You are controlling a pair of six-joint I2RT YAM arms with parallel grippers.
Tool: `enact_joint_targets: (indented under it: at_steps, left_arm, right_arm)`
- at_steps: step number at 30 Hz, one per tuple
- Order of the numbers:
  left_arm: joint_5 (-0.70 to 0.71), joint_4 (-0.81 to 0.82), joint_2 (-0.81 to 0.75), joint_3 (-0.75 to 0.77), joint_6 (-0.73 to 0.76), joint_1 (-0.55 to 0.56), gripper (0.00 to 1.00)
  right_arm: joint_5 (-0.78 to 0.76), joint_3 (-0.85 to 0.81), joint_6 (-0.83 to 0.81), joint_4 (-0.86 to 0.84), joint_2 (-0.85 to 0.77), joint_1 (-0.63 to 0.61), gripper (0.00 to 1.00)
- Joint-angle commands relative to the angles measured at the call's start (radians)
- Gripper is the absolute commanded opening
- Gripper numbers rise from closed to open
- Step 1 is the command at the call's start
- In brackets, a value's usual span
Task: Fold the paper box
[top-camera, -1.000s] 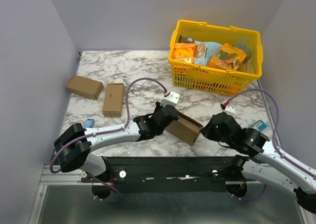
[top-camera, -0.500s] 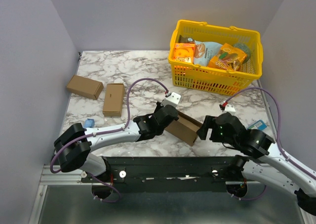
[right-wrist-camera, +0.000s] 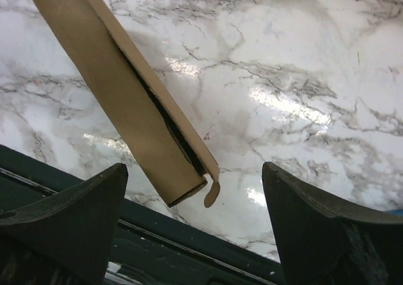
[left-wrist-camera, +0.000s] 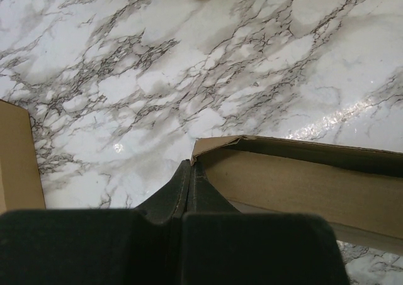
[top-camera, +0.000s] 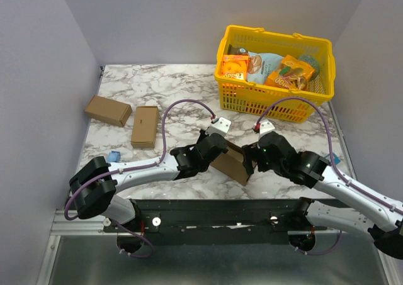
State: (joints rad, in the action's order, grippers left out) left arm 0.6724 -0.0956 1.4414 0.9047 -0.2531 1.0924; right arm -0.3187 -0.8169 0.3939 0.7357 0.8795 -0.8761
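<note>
My left gripper (left-wrist-camera: 188, 172) has its fingers pressed flat together, with nothing but a thin cardboard wall between them. They pinch the paper box (left-wrist-camera: 302, 184) at its corner, just where the open end begins. I take it this grip is there to hold the box steady and a little off the marble table (right-wrist-camera: 302, 58). From my right wrist I see a shadow under the box, so it seems to hang slanted rather than lie flat.

From those pinching tips the box runs away to the right, its open side turned up toward my wrist.

My right gripper (right-wrist-camera: 192, 184) stands spread as wide as it goes. One finger (right-wrist-camera: 69, 222) sits to the left of the box's far end and the other to the right. That end, with a small rounded tab sticking out, lies between them and touches neither. So my right side holds nothing.

I judge the wide spread is meant to straddle that end, so I can close on a flap or push a panel over. The fold itself is not yet done.
</note>
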Motion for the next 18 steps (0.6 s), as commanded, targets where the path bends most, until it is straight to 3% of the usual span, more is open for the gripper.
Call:
enact_joint_targets:
  at_steps: [1,12,18]
  left_arm:
    - [-0.151,-0.202,0.074,-0.059,-0.034,0.008,0.00]
    - [-0.166,-0.193,0.063,-0.067,-0.054,0.006,0.00]
    - [-0.186,-0.179,0.030,-0.084,-0.064,0.008,0.00]
  right_arm:
    - [0.001,-0.039,-0.150,-0.036,0.042,-0.049,0.95]
    - [-0.292,-0.059,-0.101,-0.024,0.171,-0.248,0.87]
    - [-0.456,-0.105,-0.001,0.057,0.282,-0.299,0.71]
